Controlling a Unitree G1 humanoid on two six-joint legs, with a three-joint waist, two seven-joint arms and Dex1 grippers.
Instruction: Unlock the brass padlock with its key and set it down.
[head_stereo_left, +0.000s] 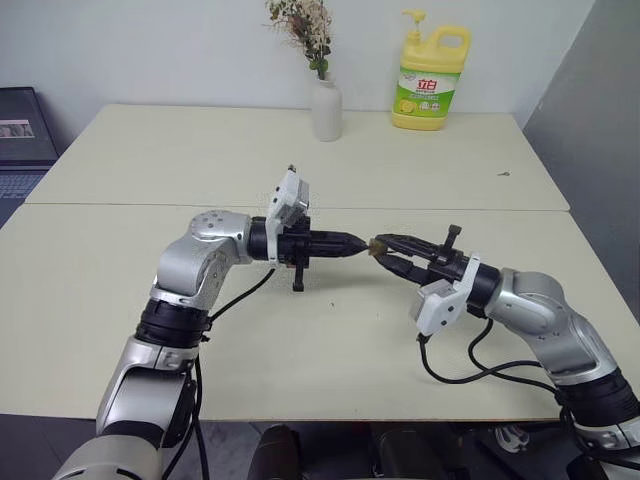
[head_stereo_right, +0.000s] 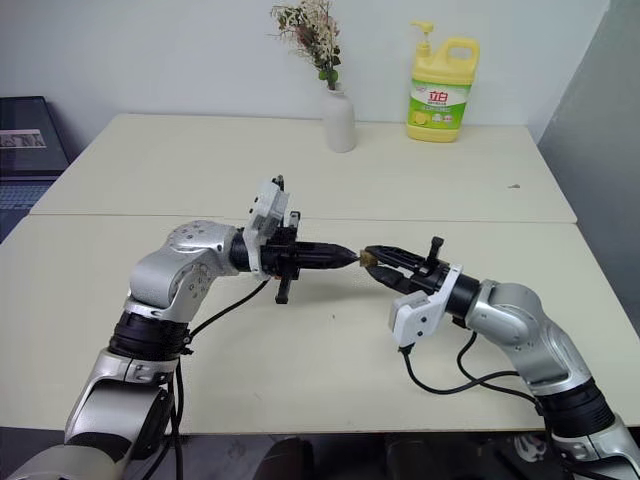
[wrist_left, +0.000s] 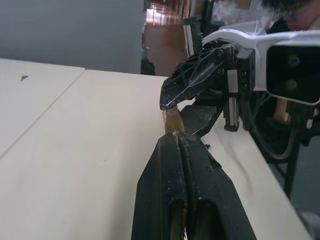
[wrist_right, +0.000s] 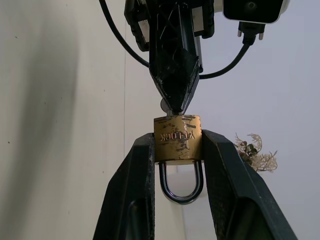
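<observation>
Fingers (wrist_right: 130, 200) of the right gripper (wrist_right: 177, 150) clamp the brass padlock (wrist_right: 177, 137) by its flat sides, shackle hanging back between them

Left gripper (head_stereo_left: 358, 242) is closed, apparently on a key I cannot make out, tip touching the lock's underside above the tabletop (head_stereo_left: 150, 160). Judged small, rigid, light, smooth metal: pinch the body faces, leave the shackle free

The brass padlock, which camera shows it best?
The right wrist view: the brass padlock sits close up between the right gripper fingers, shackle showing. The left wrist view shows a brass sliver; both eye views show a tiny gold speck.
</observation>
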